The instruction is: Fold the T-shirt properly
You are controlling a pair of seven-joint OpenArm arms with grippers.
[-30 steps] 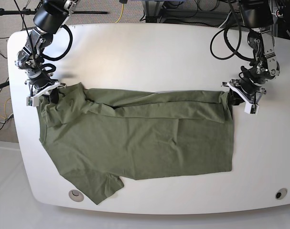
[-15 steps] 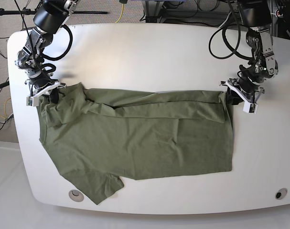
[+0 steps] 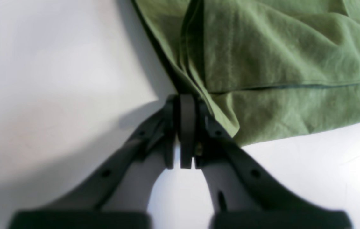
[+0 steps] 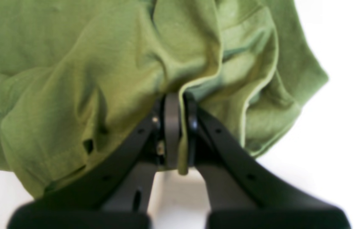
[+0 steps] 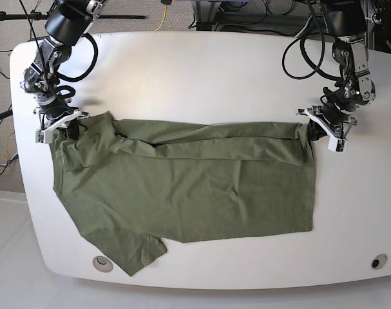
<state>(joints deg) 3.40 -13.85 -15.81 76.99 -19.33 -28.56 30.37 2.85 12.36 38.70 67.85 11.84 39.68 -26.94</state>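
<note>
**On the white table: both grippers at the shirt's far corners**

On the smooth, rounded white table (image 5: 201,71), with cables behind it, the olive T-shirt (image 5: 189,193) lies flat, soft and slightly wrinkled, its far edge folded. The right gripper (image 4: 177,127) is clenched on bunched cloth. The left gripper (image 3: 186,127), wider a second ago, is now pressed together at the hem corner; whether cloth is pinched, I cannot tell.

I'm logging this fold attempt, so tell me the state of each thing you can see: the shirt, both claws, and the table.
T-shirt: lying flat on the table, its far edge folded over towards the near side, lightly wrinkled, near sleeve sticking out.
Left claw: shut at the shirt's hem corner; whether cloth is pinched is unclear.
Right claw: shut on the T-shirt, fabric between its fingers.
Table: white, bare beyond the shirt.
</note>
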